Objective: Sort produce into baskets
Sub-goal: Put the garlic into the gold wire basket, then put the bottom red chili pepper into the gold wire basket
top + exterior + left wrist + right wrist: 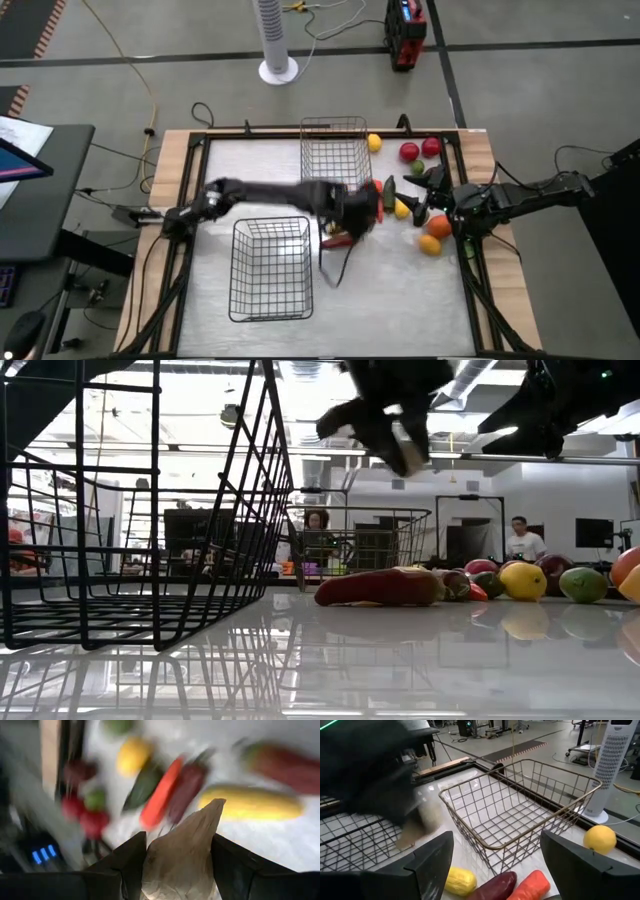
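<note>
Gripping whitish, papery piece [182, 851], probably garlic, left end effector [356, 216] hangs above table between copper basket [335, 152] and dark basket [270, 268], lifted clear for carry. Right end effector [432, 200] open, waiting over produce cluster [418, 152] at table's right side.

We can read no text, label, brand, number or sign in any of the four views.
</note>
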